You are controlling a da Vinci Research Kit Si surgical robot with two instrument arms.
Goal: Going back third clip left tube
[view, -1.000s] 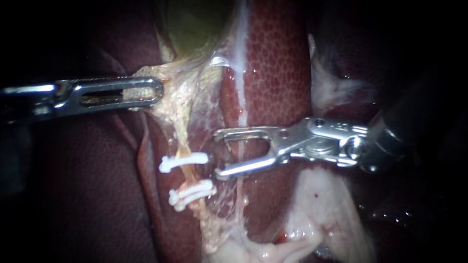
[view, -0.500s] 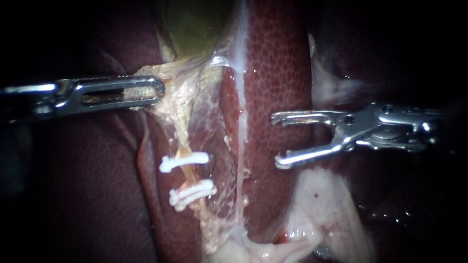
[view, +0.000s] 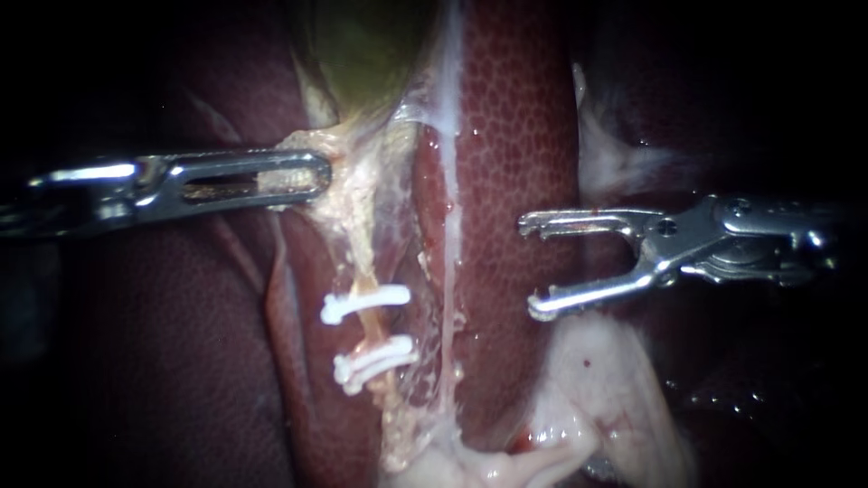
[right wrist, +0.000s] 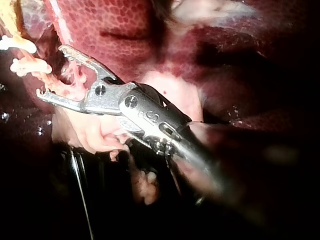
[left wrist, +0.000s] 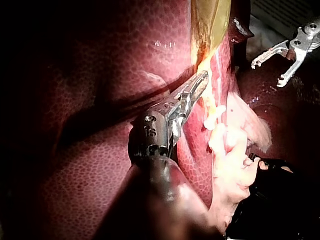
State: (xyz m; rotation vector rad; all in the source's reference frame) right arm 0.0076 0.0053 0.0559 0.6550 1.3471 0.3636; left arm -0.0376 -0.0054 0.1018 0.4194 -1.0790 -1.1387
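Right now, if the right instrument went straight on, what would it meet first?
My right instrument would likely meet the thin pale strand over the liver, then the clipped tube; depth unclear.

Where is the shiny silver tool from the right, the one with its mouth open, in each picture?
Endoscope view: the shiny silver right instrument enters from the right, open, over the speckled dark red liver.
Left wrist view: the right instrument shows beyond the left instrument, which grips pale tissue.
Right wrist view: the right instrument fills the middle, white clips ahead of it.
Shared landmark: the liver.
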